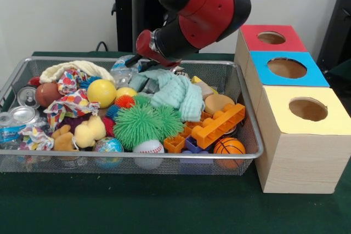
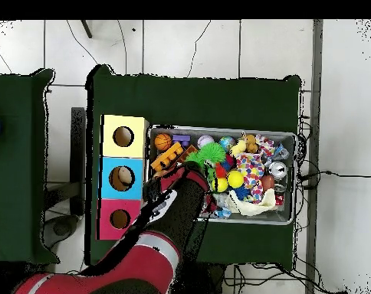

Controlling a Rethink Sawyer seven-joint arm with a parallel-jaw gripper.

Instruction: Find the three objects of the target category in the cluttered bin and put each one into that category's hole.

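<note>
The wire-mesh bin [image 1: 137, 156] is full of toys; it also shows in the overhead view [image 2: 219, 129]. A see-through bluish bottle [image 1: 122, 71] lies at the bin's far side between the yellow ball and the teal cloth. Another bottle with a blue-and-white label [image 1: 8, 133] lies at the bin's left end. A third bottle does not show. My gripper [image 1: 133, 61] is low at the far rim, right beside the first bottle and with its black fingers showing below the red wrist. The blue-panel hole [image 1: 287, 68] is the middle one of the wooden box, right of the bin; it also shows in the overhead view [image 2: 122, 178].
Red-panel hole [image 1: 271, 38] and yellow-panel hole [image 1: 307, 109] flank the blue one. Silver cans [image 1: 24, 114] lie at the bin's left end. A yellow ball [image 1: 101, 92], green spiky ball [image 1: 143, 124], teal cloth [image 1: 173, 92] and orange brick [image 1: 219, 124] fill the bin.
</note>
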